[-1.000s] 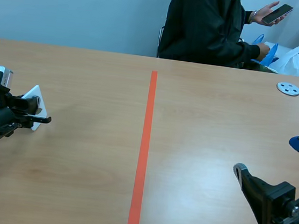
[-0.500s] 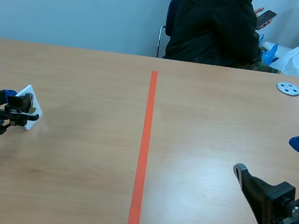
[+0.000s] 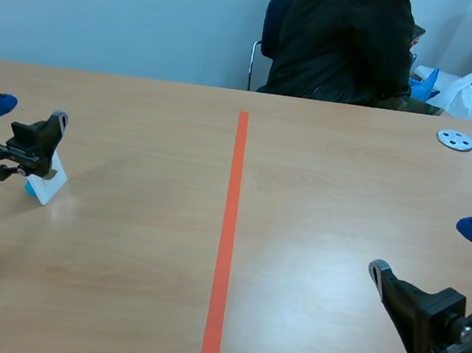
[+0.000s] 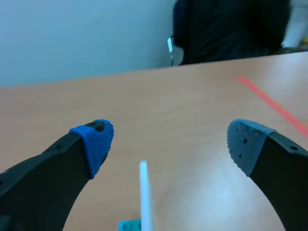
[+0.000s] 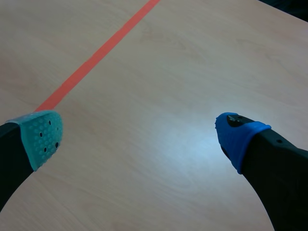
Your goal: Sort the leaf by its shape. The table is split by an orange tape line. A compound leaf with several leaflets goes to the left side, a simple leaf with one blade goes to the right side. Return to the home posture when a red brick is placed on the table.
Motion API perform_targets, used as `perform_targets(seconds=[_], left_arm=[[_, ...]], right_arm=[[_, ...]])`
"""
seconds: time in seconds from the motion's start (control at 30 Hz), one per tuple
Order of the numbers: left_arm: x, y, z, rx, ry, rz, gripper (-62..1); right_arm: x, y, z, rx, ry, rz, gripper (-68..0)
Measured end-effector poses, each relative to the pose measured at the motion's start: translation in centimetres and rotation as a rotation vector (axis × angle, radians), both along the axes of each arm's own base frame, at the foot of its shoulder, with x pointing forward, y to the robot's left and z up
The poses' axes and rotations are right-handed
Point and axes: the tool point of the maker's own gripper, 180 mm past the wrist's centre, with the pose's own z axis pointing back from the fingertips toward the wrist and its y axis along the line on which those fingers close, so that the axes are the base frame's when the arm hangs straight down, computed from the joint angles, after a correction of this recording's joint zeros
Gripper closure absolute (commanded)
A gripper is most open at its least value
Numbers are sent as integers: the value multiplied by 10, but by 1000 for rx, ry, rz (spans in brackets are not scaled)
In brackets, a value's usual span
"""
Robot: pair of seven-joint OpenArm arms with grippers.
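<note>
Wood-grain table [image 3: 314,237] was seen split by an orange tape line [image 3: 229,227] running up the middle of the frame, with a pale wall [image 3: 110,9] behind. At the top, right of centre, a person [image 3: 345,44] in dark clothing was seated. A white bag [image 3: 466,90] lay at the upper right, and a grey disc [image 3: 455,139] just below it on the table.

At the left edge the left gripper [image 3: 27,112] was held wide open with nothing in it. A white card [image 3: 50,179] on a small blue base [image 3: 29,188] stood on the table just below its fingers, left of the tape line. Whether a leaf was printed on the card could not be told. In the left wrist view the card [image 4: 145,197] was seen edge-on and upright, between the spread fingers of the gripper [image 4: 171,139] and apart from both.

Half a second earlier the left gripper had been lower, with its fingers closed in around the card. One second earlier the card had been held a little further right. Since then the fingers had been parted and raised. The person's phone hand, seen earlier, had passed out of sight.

At the lower right the right gripper [image 3: 426,248] was unchanged: wide open and empty, above bare table in its wrist view [image 5: 144,132].
</note>
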Motion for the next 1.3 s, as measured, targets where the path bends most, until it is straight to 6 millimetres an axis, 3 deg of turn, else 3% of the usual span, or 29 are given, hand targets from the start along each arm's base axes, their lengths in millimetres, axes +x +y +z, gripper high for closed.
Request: perform_targets(seconds=[0.17, 0.4, 0.53, 0.67, 1.03, 1.3], left_arm=[[-27, -30, 24, 25, -45, -147, -545], [-84, -92, 40, -25, -58, -324, -556], [-113, -124, 43, -27, 6, -399, -562], [-141, -150, 42, -30, 86, -462, -623], [-187, -169, 11, 12, 325, -496, -623], [-193, -179, 10, -52, 352, -459, -623]], right_arm=[[0, 0, 0, 0, 0, 0, -679], [0, 0, 0, 0, 0, 0, -679], [0, 0, 0, 0, 0, 0, -679], [0, 0, 0, 0, 0, 0, -679], [0, 0, 0, 0, 0, 0, -679], [0, 0, 1, 14, 0, -5, -679]])
